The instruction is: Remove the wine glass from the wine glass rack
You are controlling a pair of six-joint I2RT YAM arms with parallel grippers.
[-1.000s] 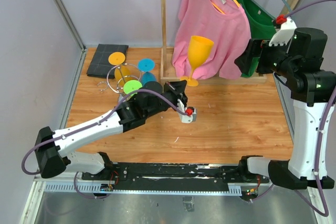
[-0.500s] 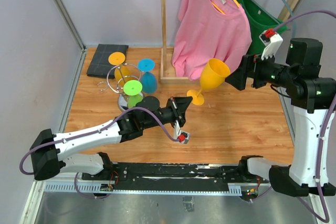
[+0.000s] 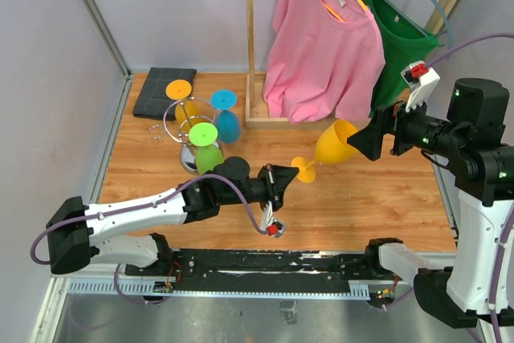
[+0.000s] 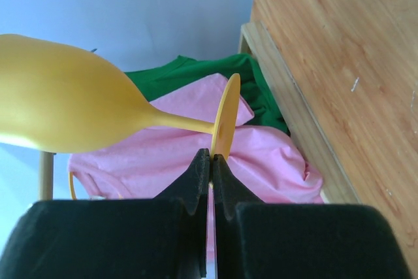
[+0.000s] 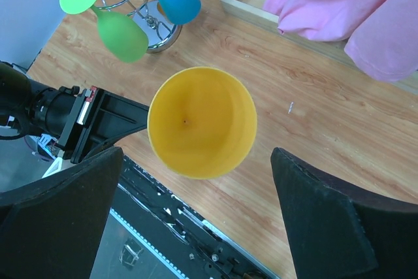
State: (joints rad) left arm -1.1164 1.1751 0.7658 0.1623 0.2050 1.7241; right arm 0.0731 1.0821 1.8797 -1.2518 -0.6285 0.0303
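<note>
Left wrist view is showing the left tool [image 4: 210,159] pinching tight on the foot rim of the yellow wine glass [image 4: 65,106]. The glass is lying sideways in the air above the tabletop [image 3: 369,198], well apart from the rack [image 3: 181,122]. Meanwhile the right tool [image 5: 196,158] is gaping wide, its fingers [image 5: 59,213] flanking the bowl's mouth without touching.
</note>
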